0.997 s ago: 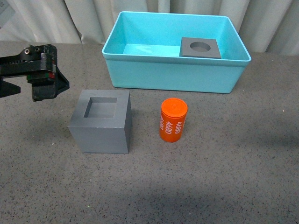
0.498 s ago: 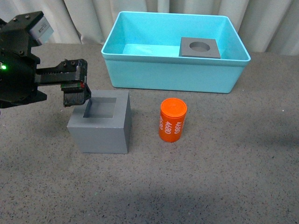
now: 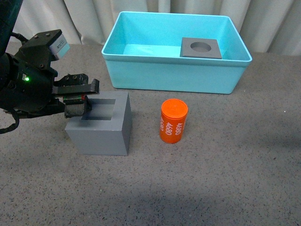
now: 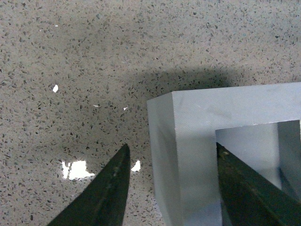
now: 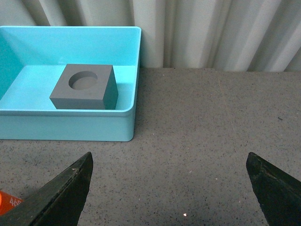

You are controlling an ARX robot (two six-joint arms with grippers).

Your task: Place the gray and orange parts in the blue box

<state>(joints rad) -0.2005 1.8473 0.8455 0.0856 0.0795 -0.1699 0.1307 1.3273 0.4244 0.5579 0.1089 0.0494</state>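
Progress stands at one part of three. The large light-blue plastic box point(image 3: 176, 77) fills the upper middle of the front view. It holds only the matte gray cube with a round recess point(image 3: 201, 48), in its right half.

Left of centre on the speckled gray surface point(image 3: 225, 179) sits the matte gray cube with a square recess point(image 3: 101, 129), outside the box. The small orange cylinder with white numbers point(image 3: 174, 121) stands at centre, apart from it. Both are left to move.

The front view shows the left claw point(image 3: 80, 96) at that cube's left wall. Only the left wrist view shows it straddling the wall, jaws parted, with a gap on the outer side, so it is likely not yet clamped.

The right claw point(image 5: 169, 188) appears only in the right wrist view, spread wide and empty.
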